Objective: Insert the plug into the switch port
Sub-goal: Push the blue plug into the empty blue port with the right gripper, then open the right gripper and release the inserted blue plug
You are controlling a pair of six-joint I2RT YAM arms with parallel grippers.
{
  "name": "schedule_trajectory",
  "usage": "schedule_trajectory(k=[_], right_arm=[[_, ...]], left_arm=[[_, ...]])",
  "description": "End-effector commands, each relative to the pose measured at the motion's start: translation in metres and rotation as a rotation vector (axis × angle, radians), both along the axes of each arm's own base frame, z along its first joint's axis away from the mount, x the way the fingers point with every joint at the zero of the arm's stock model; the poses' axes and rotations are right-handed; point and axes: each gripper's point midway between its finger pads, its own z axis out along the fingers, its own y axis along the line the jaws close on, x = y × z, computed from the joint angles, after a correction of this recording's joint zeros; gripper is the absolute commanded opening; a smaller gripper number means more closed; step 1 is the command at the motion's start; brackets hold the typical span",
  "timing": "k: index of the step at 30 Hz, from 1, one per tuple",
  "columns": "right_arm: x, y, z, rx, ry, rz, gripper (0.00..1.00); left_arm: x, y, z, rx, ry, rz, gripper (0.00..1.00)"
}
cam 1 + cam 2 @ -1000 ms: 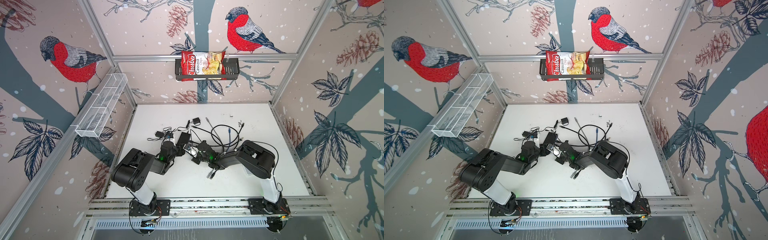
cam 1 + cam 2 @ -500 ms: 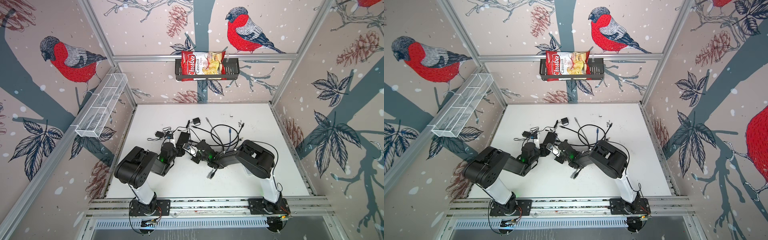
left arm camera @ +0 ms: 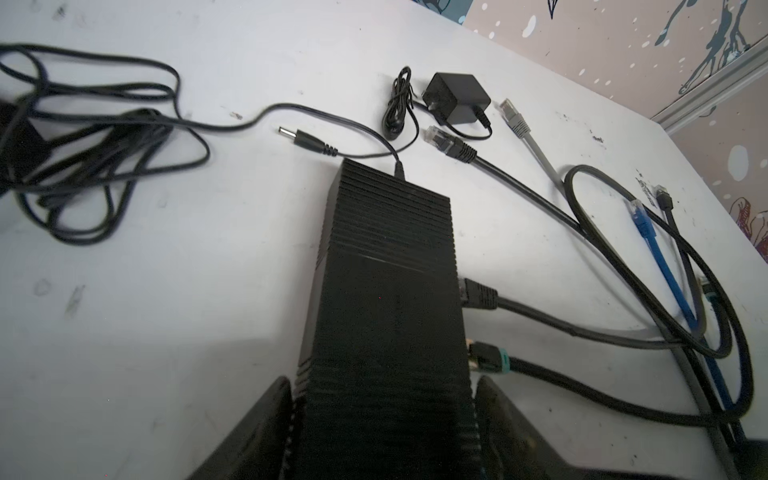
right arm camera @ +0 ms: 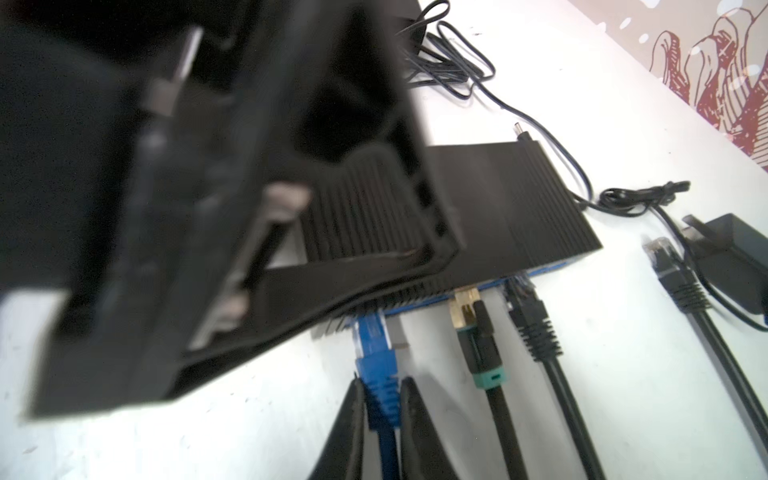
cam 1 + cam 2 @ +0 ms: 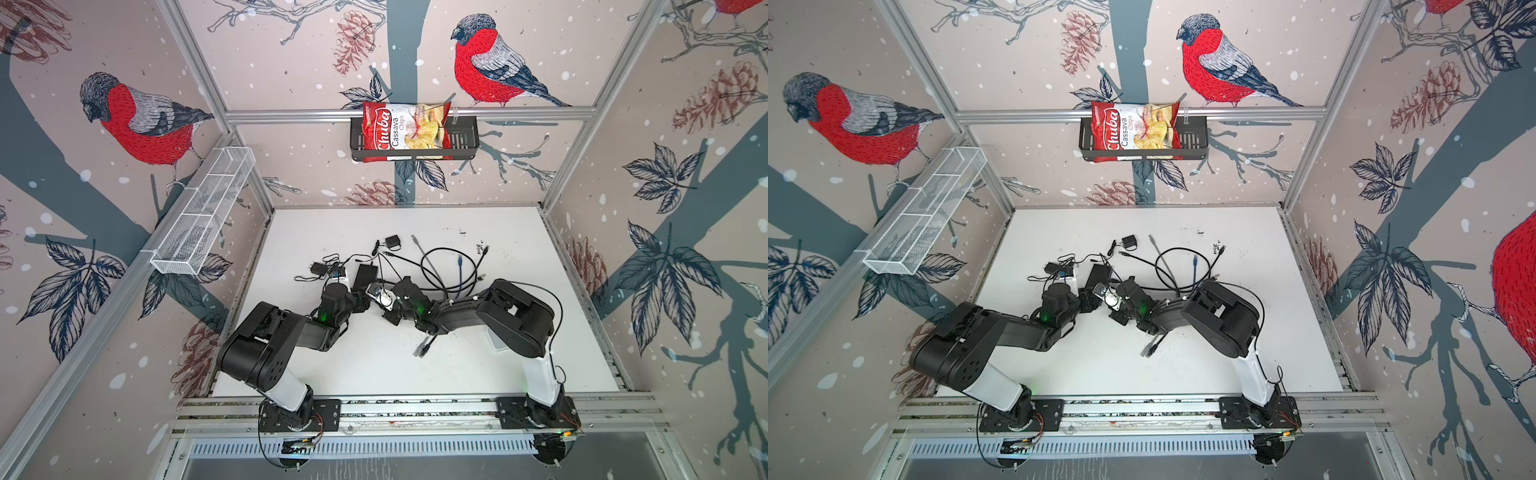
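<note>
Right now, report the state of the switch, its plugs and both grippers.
Black ribbed network switch, flat on white table.
Left gripper, clamped on switch.
Blue Ethernet plug, apparently in port.
Gold-and-teal plug, plugged in.
Black booted plug, plugged in.
Right gripper, flanking blue plug; grip unclear.
Grey plug, loose on table.

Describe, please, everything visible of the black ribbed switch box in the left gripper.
The black ribbed switch box is a long slab with fine grooves across its top, lying flat on the white table. The left gripper clamps its sides at one end. At its blue port face sit a black plug, a gold-and-teal plug and a blue plug; a thin cord enters the far end.
</note>
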Motion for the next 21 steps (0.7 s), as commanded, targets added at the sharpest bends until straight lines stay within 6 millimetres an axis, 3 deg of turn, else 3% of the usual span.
schedule_trajectory(k=[1,5,6,7,11,15,21], right_arm=[[0.011,0.003,0.017,0.086,0.021,-0.026,0.24],[0.015,-0.001,0.017,0.094,0.062,-0.019,0.34],[0.014,-0.002,0.019,0.098,0.066,-0.01,0.6],[0.015,-0.003,0.022,0.102,0.071,-0.009,1.0],[0.014,-0.011,0.04,0.128,0.046,-0.013,0.99],[0.019,-0.027,0.068,0.151,0.003,-0.054,0.99],[0.054,-0.075,0.129,0.271,-0.036,-0.283,1.0]], left_arm=[[-0.004,0.003,-0.005,0.009,0.037,0.011,0.69],[-0.003,0.007,-0.009,0.031,0.058,0.027,0.7],[-0.003,0.007,-0.01,0.034,0.058,0.028,0.7],[-0.003,0.008,-0.01,0.035,0.059,0.032,0.7],[-0.001,0.01,-0.001,0.031,0.036,0.045,0.71],[0.004,0.011,0.02,0.042,-0.015,0.039,0.73],[0.011,0.009,0.065,0.104,-0.124,-0.007,0.79]])
